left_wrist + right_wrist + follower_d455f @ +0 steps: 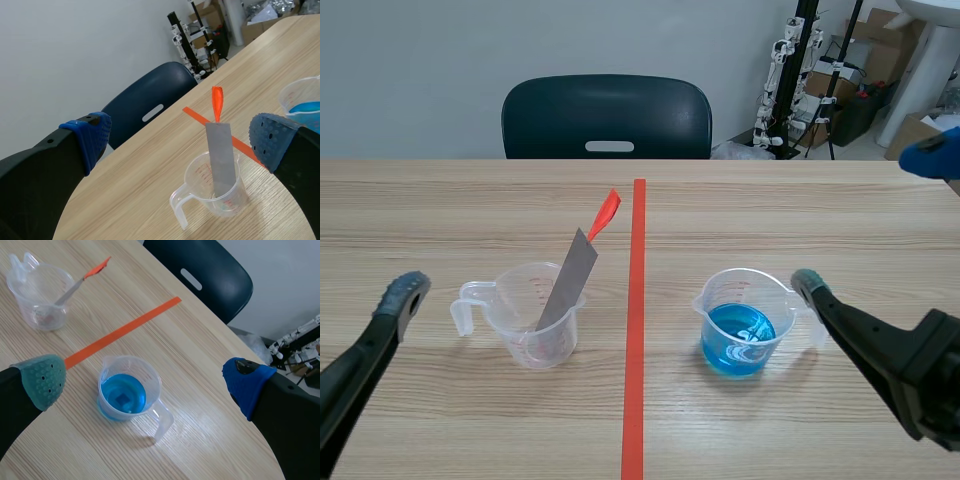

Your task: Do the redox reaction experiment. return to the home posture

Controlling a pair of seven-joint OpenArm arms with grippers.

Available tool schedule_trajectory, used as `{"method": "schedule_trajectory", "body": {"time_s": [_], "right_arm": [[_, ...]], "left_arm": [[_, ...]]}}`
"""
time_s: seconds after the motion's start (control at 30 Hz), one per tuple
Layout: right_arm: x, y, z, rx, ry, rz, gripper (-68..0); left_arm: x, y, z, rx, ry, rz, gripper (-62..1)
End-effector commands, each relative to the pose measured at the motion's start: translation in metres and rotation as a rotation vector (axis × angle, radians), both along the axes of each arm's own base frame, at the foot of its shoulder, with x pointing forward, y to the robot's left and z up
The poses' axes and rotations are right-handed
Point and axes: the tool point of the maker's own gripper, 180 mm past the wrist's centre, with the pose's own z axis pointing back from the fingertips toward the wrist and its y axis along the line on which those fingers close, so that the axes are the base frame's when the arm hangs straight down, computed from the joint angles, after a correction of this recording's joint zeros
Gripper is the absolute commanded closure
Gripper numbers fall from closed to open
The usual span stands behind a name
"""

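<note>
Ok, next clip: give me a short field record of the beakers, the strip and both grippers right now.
left gripper: open, empty
right gripper: open, empty, near second beaker
clear beaker: upright, ahead of left gripper
metal strip: grey, orange-red tag on top, leaning inside clear beaker
second beaker: upright, holds blue liquid

Dark chair against pale wall (boxes, perhaps, behind).
</note>
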Motion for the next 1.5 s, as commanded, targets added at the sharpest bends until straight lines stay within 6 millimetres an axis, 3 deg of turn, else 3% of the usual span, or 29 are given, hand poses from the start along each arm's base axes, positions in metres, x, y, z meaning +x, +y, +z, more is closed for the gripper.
{"method": "schedule_trajectory", "body": {"time_s": [0.0, 1.47], "right_arm": [[0.0025, 0.0026, 0.0085, 0.020, -0.035, 0.008, -67.9], [0.0031, 0.0011, 0.0065, 0.012, -0.026, 0.000, -67.9]], "left_arm": [[-0.0006, 0.0002, 0.0064, -0.018, -0.020, 0.012, -57.8], [-0.0008, 0.0002, 0.0060, -0.020, -0.017, 0.013, -57.8]]}}
